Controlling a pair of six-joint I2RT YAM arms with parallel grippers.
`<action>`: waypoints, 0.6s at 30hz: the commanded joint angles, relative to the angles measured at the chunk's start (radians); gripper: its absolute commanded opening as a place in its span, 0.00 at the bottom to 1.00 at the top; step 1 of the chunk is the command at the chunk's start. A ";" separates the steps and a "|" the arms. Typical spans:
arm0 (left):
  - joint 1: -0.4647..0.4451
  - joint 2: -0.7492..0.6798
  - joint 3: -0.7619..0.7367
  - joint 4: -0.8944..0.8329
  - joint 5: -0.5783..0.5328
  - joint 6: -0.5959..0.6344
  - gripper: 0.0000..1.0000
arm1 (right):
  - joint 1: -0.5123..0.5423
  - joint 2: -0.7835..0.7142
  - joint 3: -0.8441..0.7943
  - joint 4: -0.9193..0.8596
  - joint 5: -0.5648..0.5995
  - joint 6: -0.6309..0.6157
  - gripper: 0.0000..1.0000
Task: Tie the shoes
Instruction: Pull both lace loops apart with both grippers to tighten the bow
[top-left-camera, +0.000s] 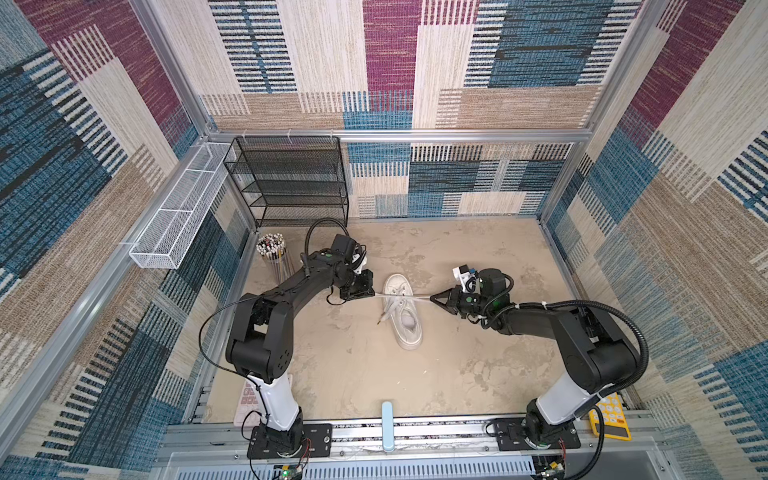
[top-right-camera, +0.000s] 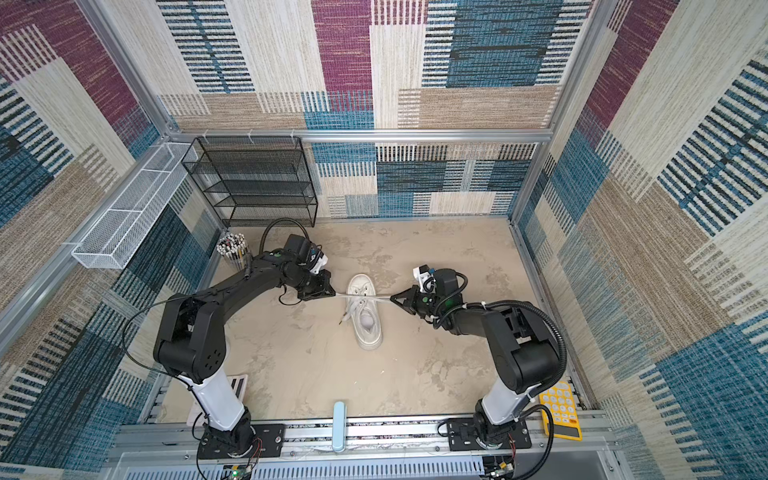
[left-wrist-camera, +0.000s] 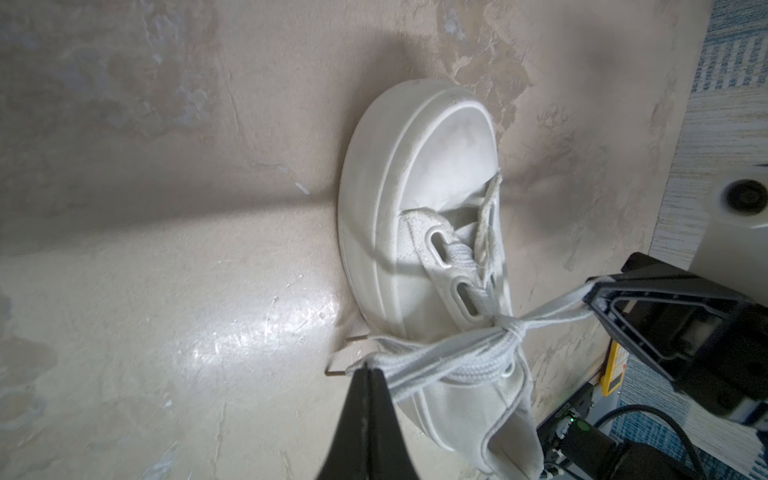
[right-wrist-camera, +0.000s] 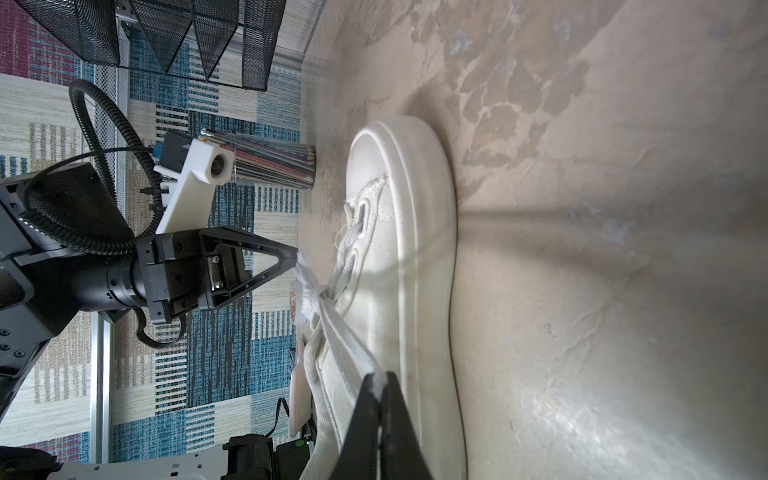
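The white shoe (top-left-camera: 405, 328) (top-right-camera: 368, 332) lies mid-table in both top views, toe toward the back wall. Its laces are pulled out taut to either side from a knot (left-wrist-camera: 513, 330) (right-wrist-camera: 316, 297) over the tongue. My left gripper (top-left-camera: 371, 294) (left-wrist-camera: 370, 370), just left of the shoe, is shut on one lace loop (left-wrist-camera: 436, 361). To the right of the shoe, my right gripper (top-left-camera: 433, 297) (right-wrist-camera: 380, 376) is shut on the other loop (right-wrist-camera: 345, 345). Two loose lace ends with dark tips (top-left-camera: 379, 322) (left-wrist-camera: 330, 372) hang off the shoe's left side onto the table.
A black mesh shelf (top-left-camera: 291, 183) and a cup of pencils (top-left-camera: 272, 249) stand at the back left, with a white mesh basket (top-left-camera: 178, 216) on the left wall. A yellow calculator (top-left-camera: 611, 415) lies front right, a pink keypad (top-left-camera: 247, 399) front left, a pale blue bar (top-left-camera: 387, 424) front middle.
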 joint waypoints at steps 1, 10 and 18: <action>-0.002 0.016 0.043 -0.051 -0.134 -0.017 0.00 | -0.027 -0.035 -0.033 -0.037 0.151 0.011 0.00; -0.031 0.033 0.084 -0.054 -0.139 -0.017 0.00 | -0.065 -0.197 -0.108 -0.113 0.232 0.007 0.00; -0.046 0.036 0.046 -0.042 -0.140 -0.024 0.00 | -0.078 -0.203 -0.140 -0.110 0.239 0.004 0.00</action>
